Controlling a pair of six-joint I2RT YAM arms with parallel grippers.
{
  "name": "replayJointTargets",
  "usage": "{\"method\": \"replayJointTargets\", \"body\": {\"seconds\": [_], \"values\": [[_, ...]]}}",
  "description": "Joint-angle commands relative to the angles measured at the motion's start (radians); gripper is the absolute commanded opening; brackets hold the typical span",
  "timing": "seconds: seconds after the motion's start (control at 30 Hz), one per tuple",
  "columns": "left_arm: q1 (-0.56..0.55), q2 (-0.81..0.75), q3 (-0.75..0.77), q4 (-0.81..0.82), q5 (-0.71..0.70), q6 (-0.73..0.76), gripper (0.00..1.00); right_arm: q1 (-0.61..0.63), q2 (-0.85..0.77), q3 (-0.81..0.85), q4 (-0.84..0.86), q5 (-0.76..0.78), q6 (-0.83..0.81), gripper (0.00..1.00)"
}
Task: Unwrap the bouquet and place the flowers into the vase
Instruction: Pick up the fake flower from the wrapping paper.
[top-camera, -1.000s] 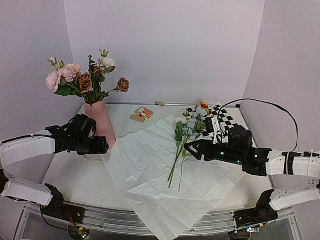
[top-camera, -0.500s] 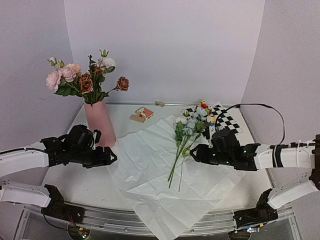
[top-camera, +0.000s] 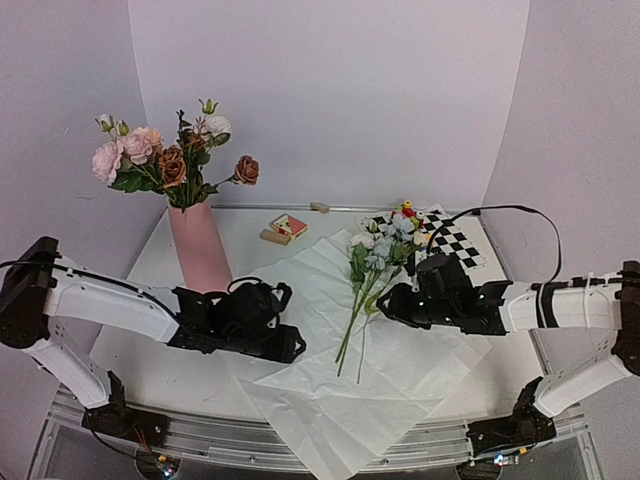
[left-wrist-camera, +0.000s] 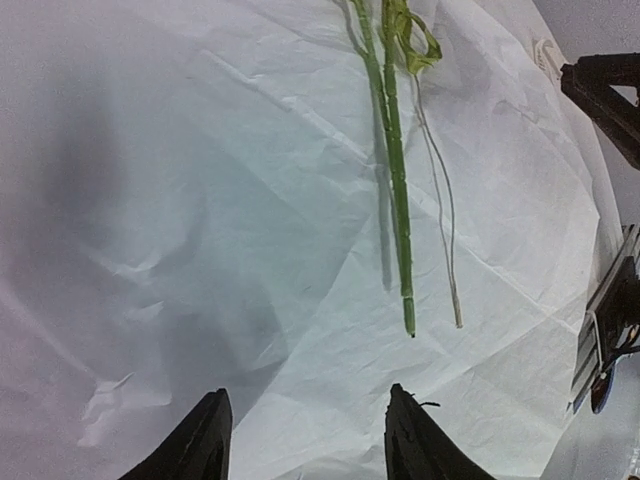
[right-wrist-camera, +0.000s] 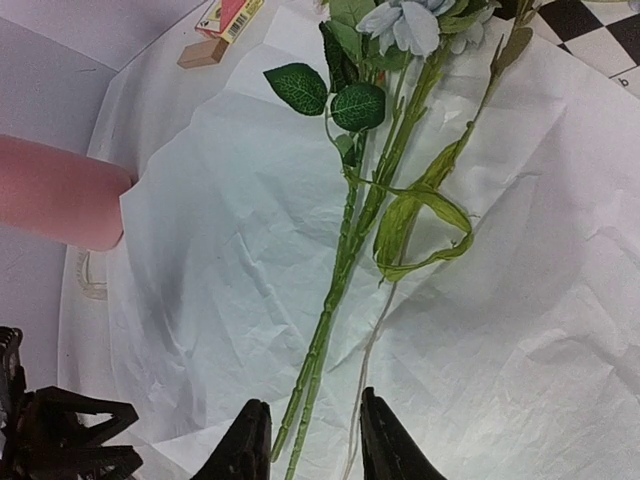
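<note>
White table: pink vase holds roses (mixed); left claw, right claw parted.

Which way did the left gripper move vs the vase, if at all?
Yes: the left gripper went from beside the vase rightward and toward the near edge, out over the white paper.

Find the vase upright left of centre on the table, flowers standing in it, and the paper spread just right of it across lower centre. Find loose flowers lying on the paper right of centre, heads up-frame, stems down-frame. See the checkered mat behind the paper at right, toy blocks on it, a small box left of it.
</note>
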Motion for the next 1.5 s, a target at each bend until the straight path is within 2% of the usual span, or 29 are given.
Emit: {"method": "replayJointTargets", "body": {"seconds": [0.0,0.13,0.23,0.53,0.63,0.73,0.8,0.83,0.87,1.03,1.2,1.3,1.43,1.47], "values": [[-0.033,0.152,0.171,0.100,-0.015,0.076,0.53,-0.001,-0.057,-0.039,0.000,-0.003,0.020,0.32],[-0.042,0.277,0.275,0.095,0.011,0.095,0.52,-0.001,-0.075,-0.052,-0.007,-0.026,0.002,0.32],[-0.043,0.363,0.335,0.086,0.020,0.095,0.46,-0.001,-0.092,-0.054,-0.012,-0.027,-0.011,0.31],[-0.046,0.491,0.447,0.016,0.026,0.096,0.42,-0.001,-0.136,-0.041,-0.065,-0.021,-0.019,0.32],[-0.046,0.514,0.470,0.003,0.029,0.100,0.30,-0.001,-0.155,-0.048,-0.085,-0.010,-0.017,0.32],[-0.046,0.536,0.490,-0.024,0.014,0.100,0.26,-0.001,-0.172,-0.063,-0.092,0.006,-0.013,0.32],[-0.046,0.544,0.503,-0.058,-0.008,0.102,0.09,-0.001,-0.175,-0.065,-0.093,0.010,-0.011,0.32],[-0.046,0.541,0.505,-0.065,-0.012,0.105,0.02,-0.001,-0.175,-0.062,-0.094,0.011,-0.010,0.32],[-0.048,0.532,0.503,-0.067,-0.015,0.105,0.00,-0.001,-0.174,-0.060,-0.095,0.010,-0.009,0.32],[-0.054,0.458,0.495,-0.067,-0.035,0.100,0.00,-0.001,-0.143,-0.032,-0.098,0.014,-0.023,0.33],[-0.054,0.353,0.518,-0.086,-0.047,0.064,0.00,-0.001,-0.089,0.075,-0.175,0.017,0.031,0.34],[-0.053,0.299,0.512,-0.092,-0.051,0.028,0.00,-0.003,-0.080,0.124,-0.222,0.033,0.091,0.40],[-0.054,0.254,0.447,-0.084,-0.038,-0.019,0.00,-0.005,-0.083,0.107,-0.234,0.128,0.147,0.53],[-0.054,0.246,0.425,-0.079,-0.038,-0.019,0.00,-0.006,-0.079,0.095,-0.217,0.151,0.148,0.59]]}}
